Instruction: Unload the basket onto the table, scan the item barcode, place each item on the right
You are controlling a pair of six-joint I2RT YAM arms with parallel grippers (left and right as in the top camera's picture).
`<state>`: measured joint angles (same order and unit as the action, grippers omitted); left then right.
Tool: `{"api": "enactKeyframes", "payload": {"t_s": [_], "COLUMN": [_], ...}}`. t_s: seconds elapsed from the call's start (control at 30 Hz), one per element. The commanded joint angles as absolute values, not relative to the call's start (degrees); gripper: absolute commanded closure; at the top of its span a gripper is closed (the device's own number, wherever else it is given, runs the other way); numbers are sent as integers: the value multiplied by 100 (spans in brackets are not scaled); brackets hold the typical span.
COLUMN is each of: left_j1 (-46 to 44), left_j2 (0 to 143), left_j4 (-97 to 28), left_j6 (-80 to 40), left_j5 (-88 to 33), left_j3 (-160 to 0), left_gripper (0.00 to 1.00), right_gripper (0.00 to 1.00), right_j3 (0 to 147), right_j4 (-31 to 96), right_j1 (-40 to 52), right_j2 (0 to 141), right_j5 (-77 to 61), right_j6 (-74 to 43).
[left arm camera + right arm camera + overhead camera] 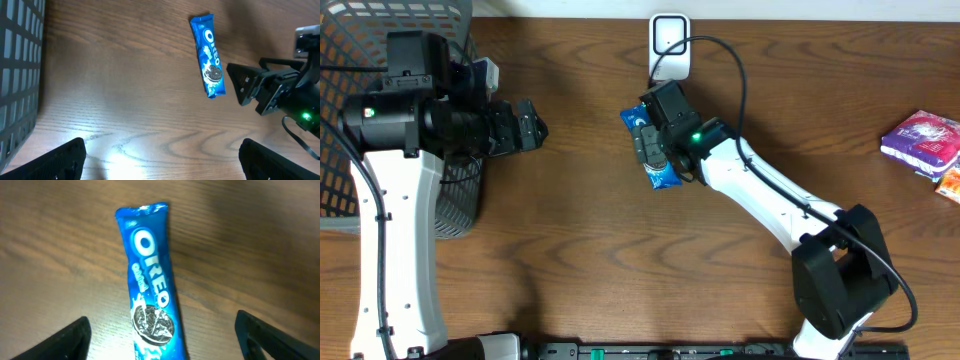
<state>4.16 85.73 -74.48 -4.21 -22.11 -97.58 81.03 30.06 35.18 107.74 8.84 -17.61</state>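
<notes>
A blue Oreo pack (150,280) lies flat on the wooden table, label side up; no barcode shows on it. My right gripper (162,335) hangs open straight above it, one finger on each side and neither touching the wrapper. From overhead the pack (664,178) pokes out from under the right gripper (653,148) at both ends. My left gripper (532,125) is open and empty over bare wood, left of the pack (209,55). A white scanner (669,45) stands at the table's back edge, just behind the pack.
A grey mesh basket (380,30) fills the back left corner, right by the left arm; its wall shows in the left wrist view (15,75). A pink-purple packet (920,138) and an orange one (950,185) lie at the far right edge.
</notes>
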Motion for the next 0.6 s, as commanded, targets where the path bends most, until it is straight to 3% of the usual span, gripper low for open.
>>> {"api": "enactKeyframes", "payload": {"t_s": [0.0, 0.3, 0.57], "left_j1": [405, 405, 405], "left_j2": [8595, 8595, 8595], "left_j4": [-7456, -7454, -7456], "left_j6": [-346, -346, -346], "left_j5": [-2178, -2178, -2180], "left_j3": [-9773, -9773, -9773], "left_gripper": [2, 2, 2], "right_gripper": [7, 1, 13], "right_j3": [8079, 8079, 8077], "right_j4": [2930, 2746, 2652], "right_j1": [3583, 3699, 3872], "right_j2": [11006, 11802, 11832], "right_j5": [725, 915, 1483], "right_j6": [-851, -187, 91]}}
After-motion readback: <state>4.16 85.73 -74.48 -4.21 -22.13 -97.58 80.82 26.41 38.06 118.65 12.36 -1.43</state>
